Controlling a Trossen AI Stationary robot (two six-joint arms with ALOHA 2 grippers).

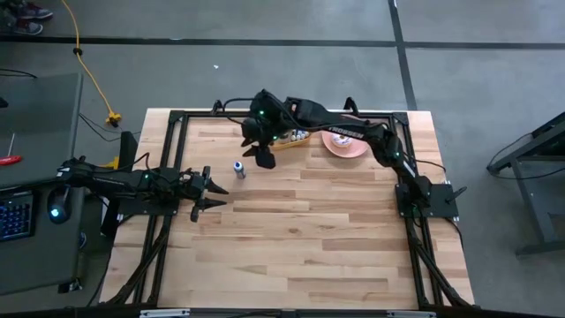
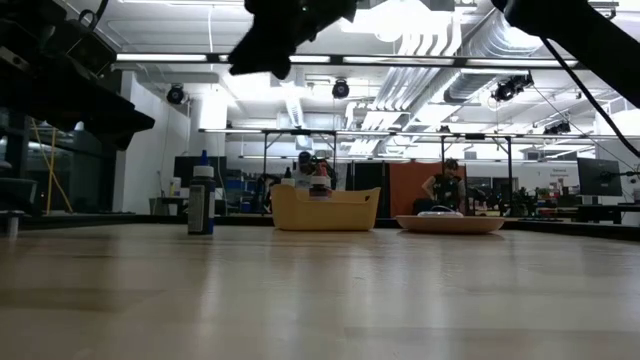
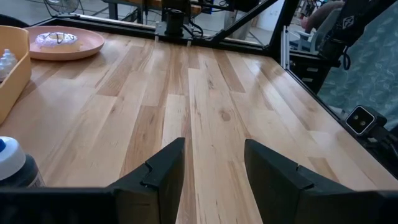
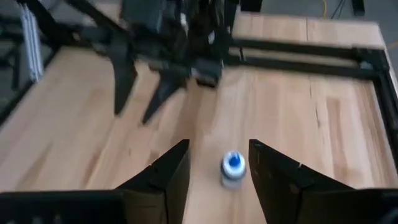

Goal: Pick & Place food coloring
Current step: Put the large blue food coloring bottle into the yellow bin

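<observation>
**Blue-capped bottle upright on the table, right gripper open above it**

Legible writing: pale lettering ran along the right arm (image 1: 346,129) in the high view, too small to read for certain. No label text could be made out on the bottle.

High view: the food coloring bottle (image 1: 238,168) stood upright on the wooden table (image 1: 335,230), blue cap up, just beside the right gripper (image 1: 261,155). A yellow bin (image 1: 298,137) and the pink plate (image 1: 344,144) with a doughnut sat near the far edge, partly under the right arm. The left gripper (image 1: 214,192) waited near the table's left side, fingers spread, empty.

Low view: the bottle (image 2: 202,202) showed its dark body and white neck. The bin (image 2: 324,209) held more small bottles. The right gripper hung off the table, up top. People sat in the room behind.

Right wrist view: the bottle (image 4: 232,169) appeared between the two dark fingers (image 4: 163,177), which stood apart and clear of it; blurred.

Left wrist view: the fingers (image 3: 166,174) stood apart over bare wood; the bottle (image 3: 15,167) sat at the picture's edge.
</observation>
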